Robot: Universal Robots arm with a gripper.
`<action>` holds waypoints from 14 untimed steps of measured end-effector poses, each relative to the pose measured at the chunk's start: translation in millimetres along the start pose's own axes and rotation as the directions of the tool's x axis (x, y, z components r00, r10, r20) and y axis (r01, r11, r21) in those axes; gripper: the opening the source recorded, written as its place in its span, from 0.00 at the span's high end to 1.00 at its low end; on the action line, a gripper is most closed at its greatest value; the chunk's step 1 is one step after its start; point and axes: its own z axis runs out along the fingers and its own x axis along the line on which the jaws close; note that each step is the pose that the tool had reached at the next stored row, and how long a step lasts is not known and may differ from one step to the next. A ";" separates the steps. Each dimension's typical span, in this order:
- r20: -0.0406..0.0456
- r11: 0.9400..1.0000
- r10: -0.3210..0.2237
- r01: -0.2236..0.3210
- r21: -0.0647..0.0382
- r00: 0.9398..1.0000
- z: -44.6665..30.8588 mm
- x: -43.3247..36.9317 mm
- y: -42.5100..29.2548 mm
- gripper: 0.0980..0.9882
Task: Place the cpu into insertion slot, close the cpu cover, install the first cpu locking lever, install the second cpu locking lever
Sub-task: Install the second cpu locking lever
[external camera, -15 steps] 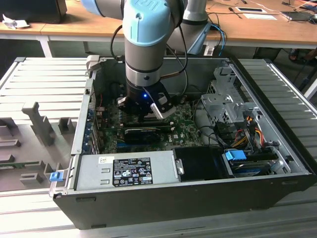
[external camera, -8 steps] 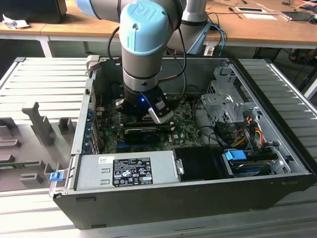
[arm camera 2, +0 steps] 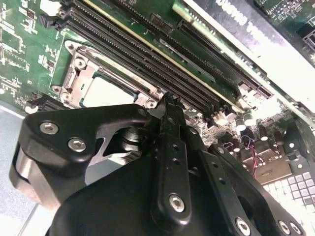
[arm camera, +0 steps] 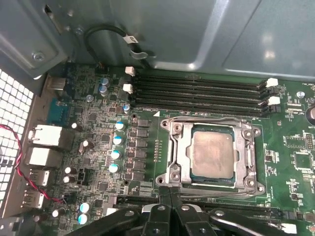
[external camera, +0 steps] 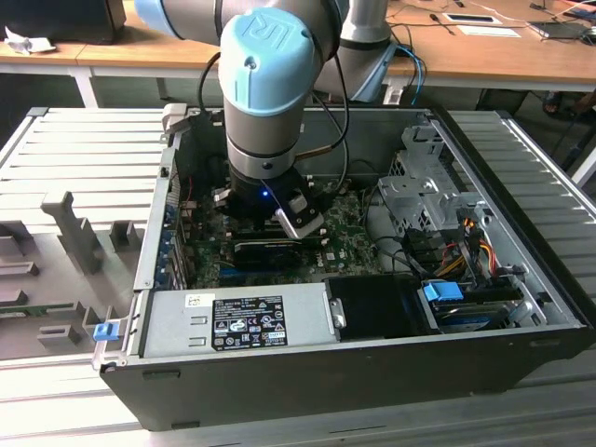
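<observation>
The cpu point(arm camera: 211, 152) lies flat in the insertion slot point(arm camera: 258, 189), its dull silver top showing through the cut-out of the cpu cover point(arm camera: 173, 147). The cover lies down over the chip. A thin wire lever point(arm camera: 206, 119) runs along the socket's side nearest the memory slots. My gripper point(arm camera: 171, 194) is shut, its black fingertips pressed together right at the socket's edge, with nothing visible between them. In the second wrist view the gripper point(arm camera 2: 167, 101) reaches a corner of the silver frame, beside the cpu point(arm camera 2: 106, 91). In the exterior view the gripper point(external camera: 296, 222) is low inside the open computer case.
Long black memory slots point(arm camera: 197, 93) run beside the socket, and a long black graphics card point(arm camera 2: 256, 44) lies beyond them. Grey case walls point(arm camera: 172, 29) rise close by. The power supply point(external camera: 237, 317) and drive cage point(external camera: 419, 186) hem in the board.
</observation>
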 end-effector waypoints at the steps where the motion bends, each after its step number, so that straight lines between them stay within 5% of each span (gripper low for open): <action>1: 0.000 1.000 0.000 0.000 -0.004 1.000 1.0 0.7 -0.7 0.99; 14: 0.003 0.999 0.000 0.000 -0.036 1.000 12.5 1.2 -4.6 0.99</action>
